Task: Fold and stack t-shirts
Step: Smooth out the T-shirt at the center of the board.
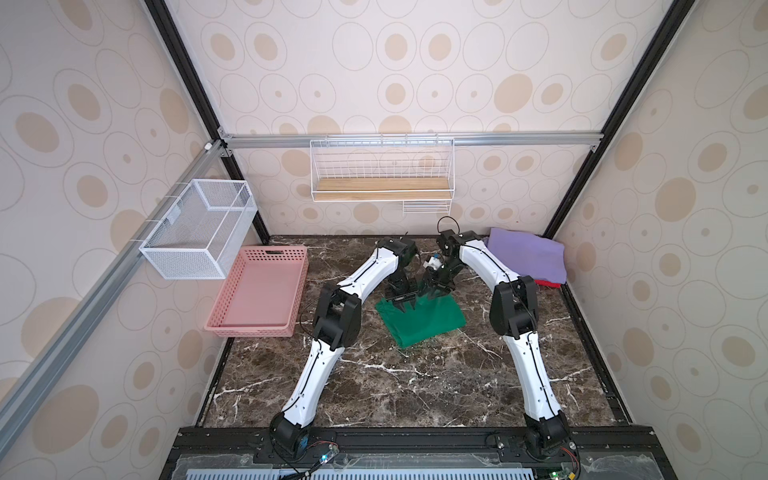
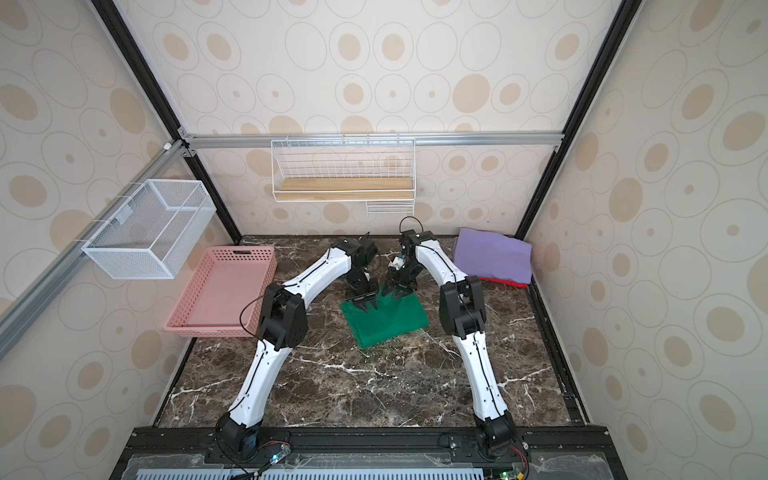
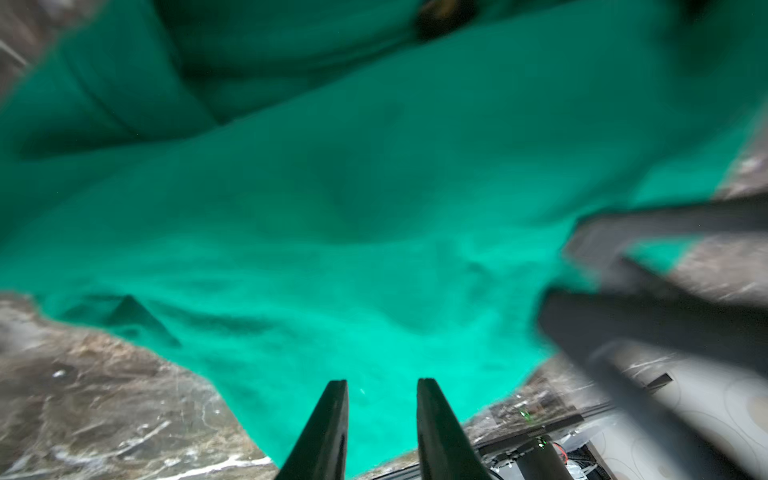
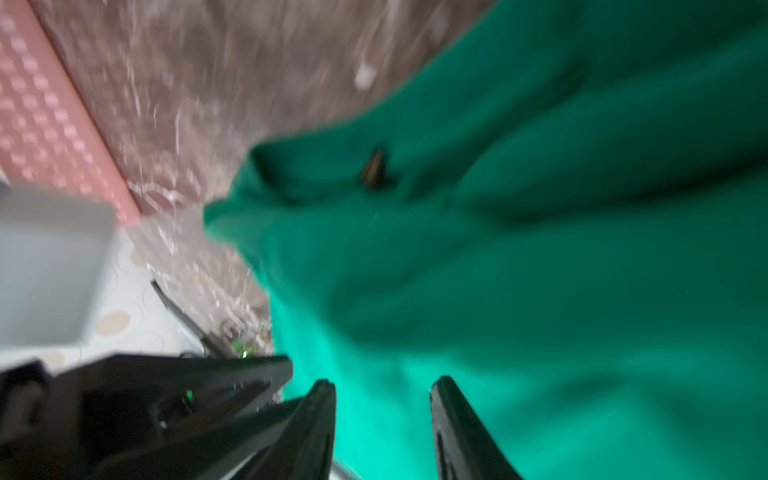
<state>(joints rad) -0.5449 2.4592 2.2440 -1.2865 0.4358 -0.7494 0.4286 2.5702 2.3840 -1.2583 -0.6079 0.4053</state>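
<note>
Your green t-shirt (image 1: pixel 424 322) lies folded flat mid-desk (image 1: pixel 374 386), and both hands are at its far edge, side by side. The left hand (image 1: pixel 406 306) points down over the far edge, tips right at the cloth. Its fingers stand a little apart, green fabric shows in the gap, and nothing is pinched. The right hand (image 1: pixel 435 296) sits just beside it over the same edge, fingers parted somewhat wider. That wrist view is blurred, so it only looks empty to me. In the far right corner the lavender t-shirt (image 1: pixel 528 255) lies folded on the red t-shirt (image 1: pixel 546 284), well apart from both hands. The pink basket (image 1: pixel 249 330) stands at the left.
</note>
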